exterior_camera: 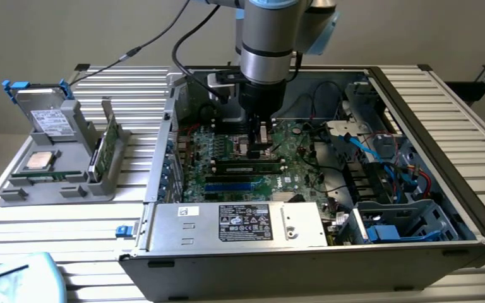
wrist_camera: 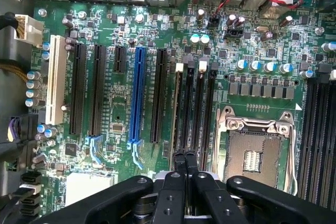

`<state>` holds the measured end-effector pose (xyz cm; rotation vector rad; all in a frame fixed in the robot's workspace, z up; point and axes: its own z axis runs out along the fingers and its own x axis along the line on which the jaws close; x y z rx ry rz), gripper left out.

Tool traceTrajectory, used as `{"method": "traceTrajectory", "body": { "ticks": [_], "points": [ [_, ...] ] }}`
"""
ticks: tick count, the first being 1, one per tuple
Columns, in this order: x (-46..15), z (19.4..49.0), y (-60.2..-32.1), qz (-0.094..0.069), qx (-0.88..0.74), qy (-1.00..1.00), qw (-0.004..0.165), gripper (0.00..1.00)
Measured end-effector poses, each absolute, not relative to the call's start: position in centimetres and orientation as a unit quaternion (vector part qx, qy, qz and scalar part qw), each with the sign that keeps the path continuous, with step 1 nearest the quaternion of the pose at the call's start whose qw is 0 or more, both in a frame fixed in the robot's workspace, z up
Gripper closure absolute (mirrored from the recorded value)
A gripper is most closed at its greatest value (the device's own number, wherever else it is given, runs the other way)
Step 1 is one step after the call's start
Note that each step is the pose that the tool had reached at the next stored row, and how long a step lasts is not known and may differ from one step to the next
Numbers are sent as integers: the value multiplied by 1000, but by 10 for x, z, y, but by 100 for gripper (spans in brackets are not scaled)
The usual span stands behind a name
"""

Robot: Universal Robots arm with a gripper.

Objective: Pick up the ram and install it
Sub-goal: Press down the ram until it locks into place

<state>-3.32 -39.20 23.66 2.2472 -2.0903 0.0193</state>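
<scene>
My fingers (wrist_camera: 186, 163) are pressed together, tips side by side, poised just above the motherboard (wrist_camera: 131, 177) at the near end of the bank of black memory slots (wrist_camera: 195, 111). In the wrist view those slots run away from my tips toward twelve o'clock, with the open silver processor socket (wrist_camera: 256, 156) at about three o'clock from them and the long blue expansion slot (wrist_camera: 138, 95) at about ten o'clock.

In the exterior view my arm (exterior_camera: 266, 44) comes straight down into the open computer case (exterior_camera: 444, 164), which lies on the slatted desk (exterior_camera: 23, 214). The ram (exterior_camera: 247, 168) stands on edge across the board, a dark green stick with a pale label, seated along a slot just below my fingers at about six o'clock from them. I cannot tell whether my tips touch it.

At nine o'clock from the case stands a grey parts holder (exterior_camera: 57, 183) with a square silver processor chip (exterior_camera: 40, 160) lying in it and a green card (exterior_camera: 104, 151) standing upright in a slot. The power supply (exterior_camera: 242, 224) sits along the case's near edge.
</scene>
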Motion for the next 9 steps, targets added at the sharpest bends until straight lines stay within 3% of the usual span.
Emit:
{"method": "traceTrajectory", "body": {
  "ticks": [9],
  "points": [
    [-33,237,-392,0,732,-681,29,90]
  ]
}}
